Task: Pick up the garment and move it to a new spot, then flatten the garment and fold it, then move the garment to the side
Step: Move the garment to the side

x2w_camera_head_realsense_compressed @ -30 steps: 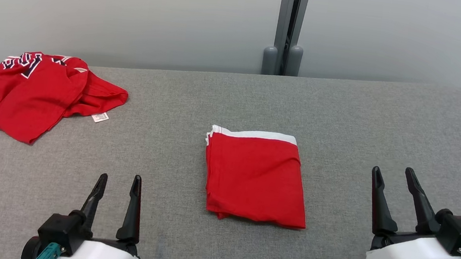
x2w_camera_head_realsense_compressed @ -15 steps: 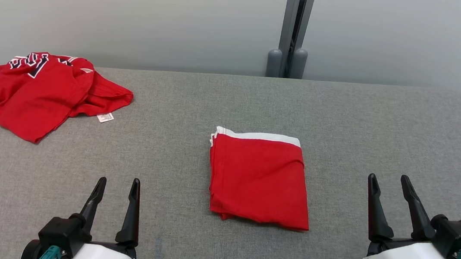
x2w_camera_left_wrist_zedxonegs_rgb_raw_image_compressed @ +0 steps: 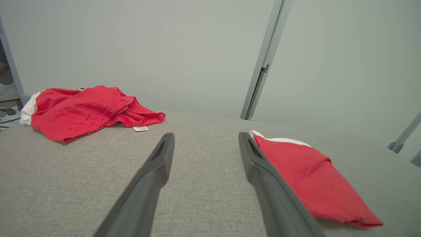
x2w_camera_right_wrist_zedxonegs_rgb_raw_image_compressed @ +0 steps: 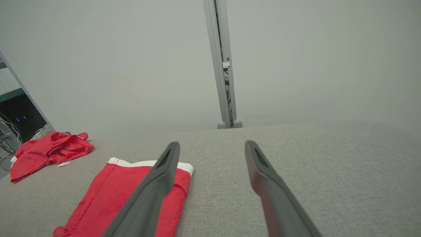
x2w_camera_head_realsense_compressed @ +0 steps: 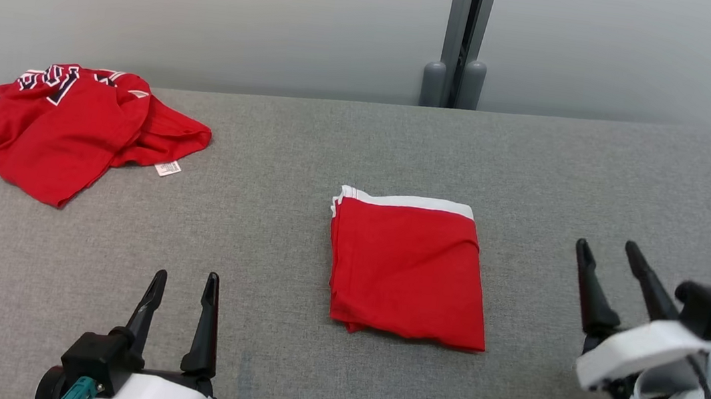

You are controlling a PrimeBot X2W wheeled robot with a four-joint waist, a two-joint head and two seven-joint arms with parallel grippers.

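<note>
The grey surface (x2w_camera_head_realsense_compressed: 599, 174) carries the folded garment (x2w_camera_head_realsense_compressed: 408, 269) at its middle, white band at the far edge, between the two hands. A crumpled jersey (x2w_camera_head_realsense_compressed: 69, 127) lies far left. The left hand (x2w_camera_head_realsense_compressed: 185, 275) and right hand (x2w_camera_head_realsense_compressed: 606, 245) hover empty, fingers apart. Pinching only the top layers would likely undo the fold. The lower layers are hidden, and the jersey's lettering is unreadable.
</note>
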